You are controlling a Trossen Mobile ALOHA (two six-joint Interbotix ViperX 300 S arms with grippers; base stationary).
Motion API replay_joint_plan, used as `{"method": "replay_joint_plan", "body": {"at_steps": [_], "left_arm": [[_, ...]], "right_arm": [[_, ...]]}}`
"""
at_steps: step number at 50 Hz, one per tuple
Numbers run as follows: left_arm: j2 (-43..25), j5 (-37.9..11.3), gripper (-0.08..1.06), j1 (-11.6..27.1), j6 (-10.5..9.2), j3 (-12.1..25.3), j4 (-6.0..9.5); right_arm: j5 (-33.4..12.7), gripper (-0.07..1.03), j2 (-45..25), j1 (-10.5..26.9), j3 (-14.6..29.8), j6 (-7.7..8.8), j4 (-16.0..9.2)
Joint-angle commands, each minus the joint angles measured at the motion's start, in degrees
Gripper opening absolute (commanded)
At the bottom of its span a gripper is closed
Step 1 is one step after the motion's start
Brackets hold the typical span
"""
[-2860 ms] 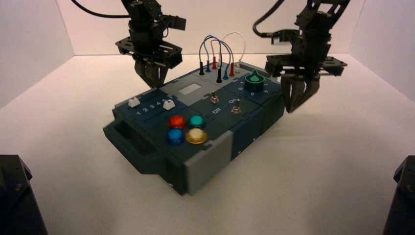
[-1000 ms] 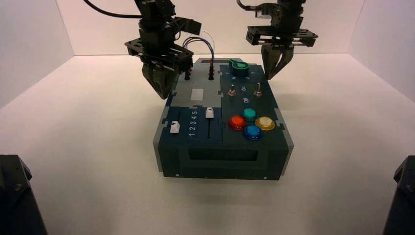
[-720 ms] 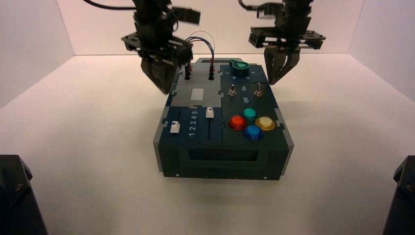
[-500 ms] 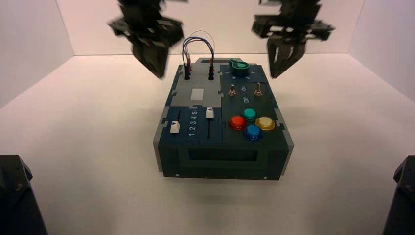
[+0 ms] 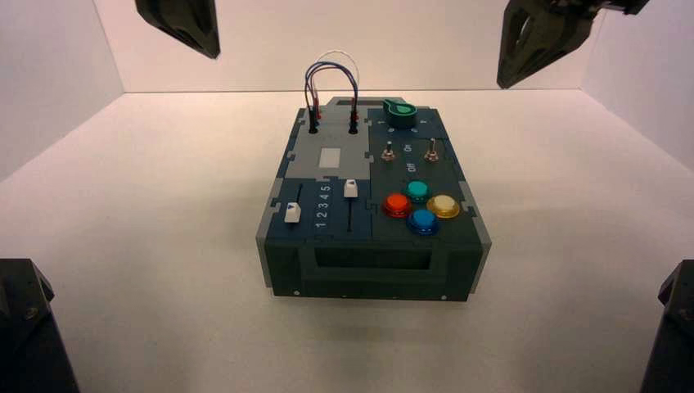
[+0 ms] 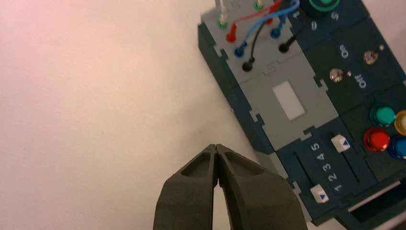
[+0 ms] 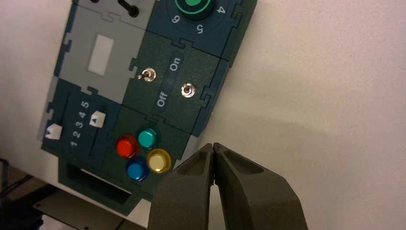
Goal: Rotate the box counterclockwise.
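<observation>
The dark teal-and-grey box (image 5: pixel 372 270) stands in the middle of the white table with a short handle end toward the front. Its four round buttons (image 5: pixel 419 208), two toggle switches (image 5: pixel 407 153), green dial (image 5: pixel 400 110), two sliders (image 5: pixel 321 201) and looped wires (image 5: pixel 331 74) face up. My left gripper (image 5: pixel 196 37) is shut and empty, raised high at the far left, clear of the box (image 6: pixel 306 100). My right gripper (image 5: pixel 520 57) is shut and empty, raised high at the far right, clear of the box (image 7: pixel 143 57).
White walls (image 5: pixel 49 74) close the table at the back and both sides. Two dark arm bases sit at the front left corner (image 5: pixel 24 327) and the front right corner (image 5: pixel 671 327).
Earlier the box turned from a diagonal stand to end-on toward the front. In the last second both grippers have lifted off its far end and moved up and outward.
</observation>
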State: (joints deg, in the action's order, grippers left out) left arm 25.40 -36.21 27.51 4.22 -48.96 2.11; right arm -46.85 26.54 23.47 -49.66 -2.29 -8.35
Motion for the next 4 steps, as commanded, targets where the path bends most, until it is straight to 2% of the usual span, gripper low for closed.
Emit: {"method": "replay_joint_plan", "body": {"at_steps": [1,4], "left_arm": [[2.5,3.6,-0.03,-0.2,0.18,-1.3,-0.26],[2.9,4.5,-0.03,-0.2,0.18,-1.8,-0.18]], "right_arm": [[0.3,-0.02,5.0,0.3,-2.0,-0.44,-0.3],[0.3,-0.02,6.2,0.2,-2.8,-0.44,-0.4]]}}
